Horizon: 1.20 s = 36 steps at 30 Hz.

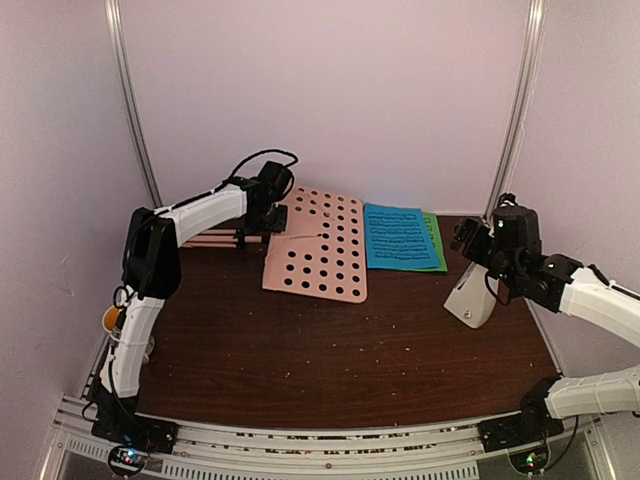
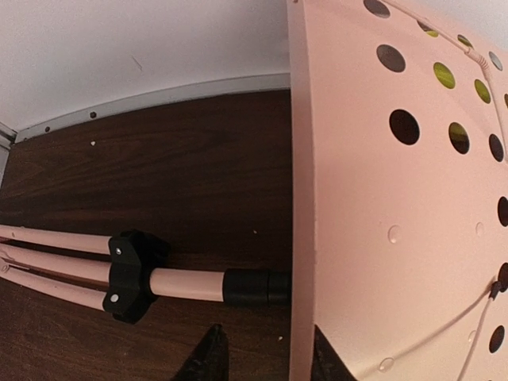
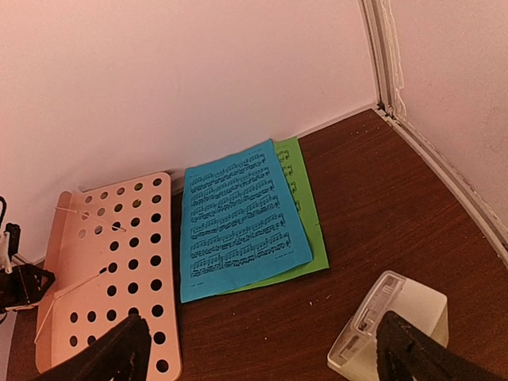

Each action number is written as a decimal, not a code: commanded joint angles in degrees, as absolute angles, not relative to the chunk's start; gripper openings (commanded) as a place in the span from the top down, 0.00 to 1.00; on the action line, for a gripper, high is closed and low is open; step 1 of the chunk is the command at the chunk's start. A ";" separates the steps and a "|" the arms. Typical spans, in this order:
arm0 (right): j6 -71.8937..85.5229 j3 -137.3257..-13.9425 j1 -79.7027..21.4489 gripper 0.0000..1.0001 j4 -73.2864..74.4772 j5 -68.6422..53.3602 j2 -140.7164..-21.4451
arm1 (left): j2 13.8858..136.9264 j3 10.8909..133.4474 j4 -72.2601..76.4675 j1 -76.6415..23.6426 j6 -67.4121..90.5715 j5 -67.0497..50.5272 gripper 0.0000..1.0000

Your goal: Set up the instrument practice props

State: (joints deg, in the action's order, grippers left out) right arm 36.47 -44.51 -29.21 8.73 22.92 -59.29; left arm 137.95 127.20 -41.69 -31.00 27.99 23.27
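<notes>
The pink perforated music stand [image 1: 318,248] lies flat at the back of the table, its folded tripod legs [image 1: 212,238] pointing left. My left gripper [image 1: 264,226] is closing and low over the stand's neck. In the left wrist view, the plate's edge [image 2: 302,238] runs between the fingertips [image 2: 210,359] of the left gripper [image 2: 266,361], and the black collar [image 2: 254,287] lies just ahead. The blue sheet [image 1: 400,237] lies on the green sheet [image 1: 437,248], right of the plate. The white metronome [image 1: 470,296] stands at the right. My right gripper [image 1: 466,238] hovers wide open and empty above it [image 3: 266,349].
Pink walls close in the back and both sides, with a metal corner rail [image 3: 381,55] at the far right. A yellowish object [image 1: 111,318] sits partly hidden behind the left arm at the table's left edge. Crumbs dot the dark wooden tabletop [image 1: 330,350].
</notes>
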 commanded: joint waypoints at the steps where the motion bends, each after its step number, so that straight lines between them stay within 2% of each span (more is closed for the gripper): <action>1: 37.17 -42.60 -29.00 0.00 6.45 23.00 -57.23 | 139.44 129.16 -41.05 -31.18 29.20 24.70 0.69; 12: 36.04 -41.03 -28.90 0.00 6.41 24.41 -55.17 | 140.98 129.80 -41.29 -31.12 31.28 23.65 0.80; 18: 35.90 -40.14 -28.95 0.00 6.61 25.18 -53.74 | 141.76 129.81 -41.80 -31.06 32.46 23.12 0.82; 24: 35.69 -39.80 -28.83 0.00 6.73 25.15 -53.01 | 139.64 129.81 -42.21 -31.03 33.63 22.36 1.00; 32: 35.86 -40.16 -28.83 0.00 6.85 24.36 -52.39 | 131.18 129.13 -39.26 -30.28 35.42 24.15 1.00; 36: 35.99 -40.11 -28.83 0.00 6.96 23.89 -51.94 | 126.45 126.82 -35.61 -29.22 35.62 19.64 1.00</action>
State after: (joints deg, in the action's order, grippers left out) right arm 36.18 -40.27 -29.10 7.05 23.83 -53.19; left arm 137.67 127.13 -43.44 -31.27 31.92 21.50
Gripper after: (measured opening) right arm 1.000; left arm 0.008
